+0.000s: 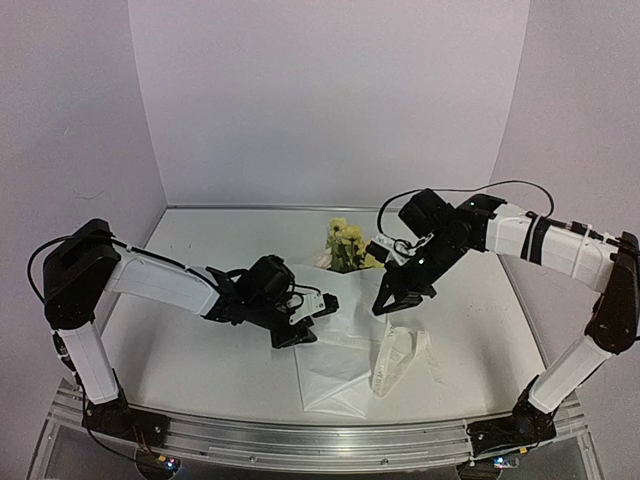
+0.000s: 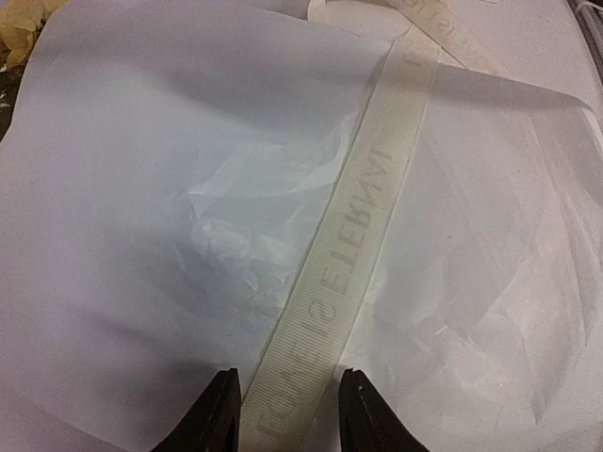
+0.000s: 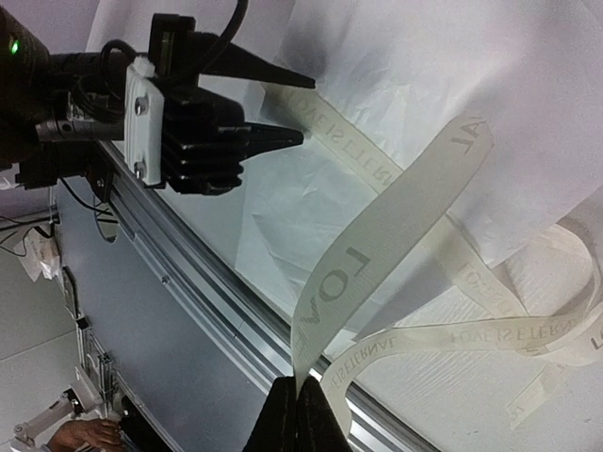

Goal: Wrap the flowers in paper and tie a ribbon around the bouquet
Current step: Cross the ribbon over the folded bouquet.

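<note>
Nearest the arms, just past the metal rail (image 1: 320,440), the near end of the paper (image 1: 330,375) lies flat on the table (image 1: 200,370). The ribbon (image 1: 398,362) sits in loose loops just beside it on the right, with one length running up across the sheet.

The right gripper (image 3: 296,414) is clamped tight on one end of the ribbon, which rises from its fingertips in a twisted arc (the printed lettering flips over along the way). The left gripper (image 2: 290,410) hangs low over the paper with its jaws partly apart. It has one finger on either side of the ribbon's flat length and pinches nothing yet, as far as I can tell.

To take the ribbon cleanly, I judge the left fingers should close on the strip alone. The thin, crinkly sheet directly beneath could easily be pinched along with it, so a slight lift before any pull would help. The right gripper should hold firm but leave some slack, so the ribbon does not drag the sheet sideways.

Farthest off, the flowers (image 1: 345,245) show at the paper's far end, their stems hidden. The paper needs to stay over them while the ribbon goes around.
</note>
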Motion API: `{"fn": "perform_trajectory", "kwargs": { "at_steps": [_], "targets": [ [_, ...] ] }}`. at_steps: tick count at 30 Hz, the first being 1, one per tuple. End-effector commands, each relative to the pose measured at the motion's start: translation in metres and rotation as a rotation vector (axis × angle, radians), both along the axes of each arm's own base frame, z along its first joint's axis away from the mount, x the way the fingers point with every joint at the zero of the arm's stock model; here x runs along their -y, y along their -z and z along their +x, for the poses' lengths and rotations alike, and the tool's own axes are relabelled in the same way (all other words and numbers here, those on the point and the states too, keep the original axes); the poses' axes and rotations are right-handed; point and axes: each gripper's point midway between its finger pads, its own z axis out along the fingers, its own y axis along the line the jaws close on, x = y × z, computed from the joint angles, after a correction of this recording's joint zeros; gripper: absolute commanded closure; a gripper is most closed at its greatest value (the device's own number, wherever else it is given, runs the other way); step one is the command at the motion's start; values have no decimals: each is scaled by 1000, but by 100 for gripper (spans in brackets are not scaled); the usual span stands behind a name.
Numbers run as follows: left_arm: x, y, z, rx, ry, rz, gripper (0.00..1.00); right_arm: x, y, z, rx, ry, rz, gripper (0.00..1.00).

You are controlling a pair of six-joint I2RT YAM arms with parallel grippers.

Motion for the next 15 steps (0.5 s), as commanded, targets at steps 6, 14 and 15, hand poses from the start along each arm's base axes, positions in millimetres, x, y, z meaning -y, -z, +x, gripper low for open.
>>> {"fn": "perform_trajectory", "kwargs": {
  "at_steps": [6,14,15],
  "targets": [
    [17,-17,8,32,15,-30,98,26,-93,48,133,52,159,100],
    [23,-29,10,26,-7,-86,100,8,-130,81,108,52,289,100],
    [25,-33,12,26,-16,-105,100,1,-127,76,76,37,303,100]
  ]
}}
